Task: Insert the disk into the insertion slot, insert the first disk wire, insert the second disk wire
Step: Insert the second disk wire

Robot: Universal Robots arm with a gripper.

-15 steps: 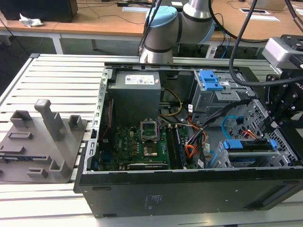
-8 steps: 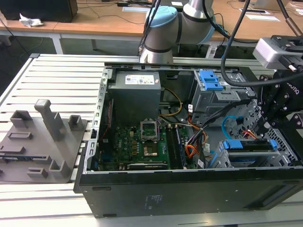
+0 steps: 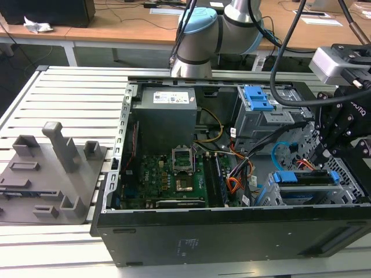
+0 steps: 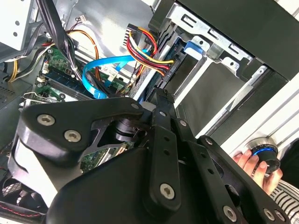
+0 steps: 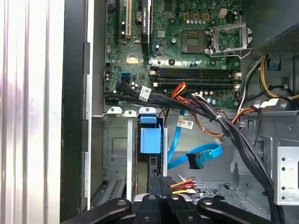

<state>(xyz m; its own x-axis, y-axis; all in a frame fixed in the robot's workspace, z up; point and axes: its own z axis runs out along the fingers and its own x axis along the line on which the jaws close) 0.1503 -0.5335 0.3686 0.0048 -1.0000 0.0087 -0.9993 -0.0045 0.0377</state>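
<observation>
We have the disk (image 3: 304, 178) seated in the insertion slot (image 3: 346, 176); our gripper (image 5: 161, 181) seems pinched on the multicoloured wire (image 4: 147, 53), blue wire (image 5: 196, 156) lying loose

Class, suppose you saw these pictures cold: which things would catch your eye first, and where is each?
The open black computer case stands out on the slatted table, green motherboard bare in its middle. At the exterior view's right the black gripper reaches down into the case, close to the disk in its bright blue carrier. A bright blue cable curls near it in the first wrist view.
</observation>
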